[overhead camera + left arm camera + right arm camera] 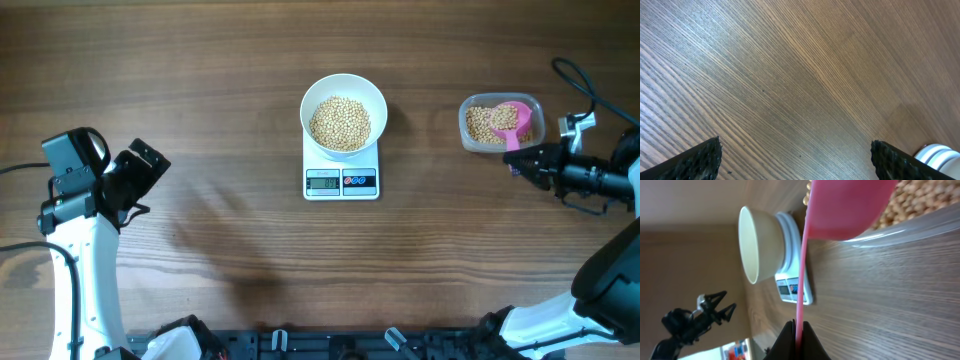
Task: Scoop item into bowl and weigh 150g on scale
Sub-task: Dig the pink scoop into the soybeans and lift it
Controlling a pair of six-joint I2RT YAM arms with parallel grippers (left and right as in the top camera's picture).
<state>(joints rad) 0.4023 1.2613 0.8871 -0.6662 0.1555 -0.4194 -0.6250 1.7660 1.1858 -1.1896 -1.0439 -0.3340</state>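
Now we count one bowl (344,78), one scale (341,181), one tub (467,125) and one scoop (513,118). The scale lies lengthwise, display facing us. Our right gripper (520,165) pinches the scoop; our left gripper (152,180) gapes empty.

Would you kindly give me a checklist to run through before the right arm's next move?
1. Grip: right gripper shut on the pink scoop handle: ok.
2. Scoop head at the clear tub: ok.
3. The white bowl seated on the scale: ok.
4. Some beans already in the bowl: ok.
5. Target weight on the display: cannot tell, digits too small.
6. The left gripper open, well away from the scale: ok.
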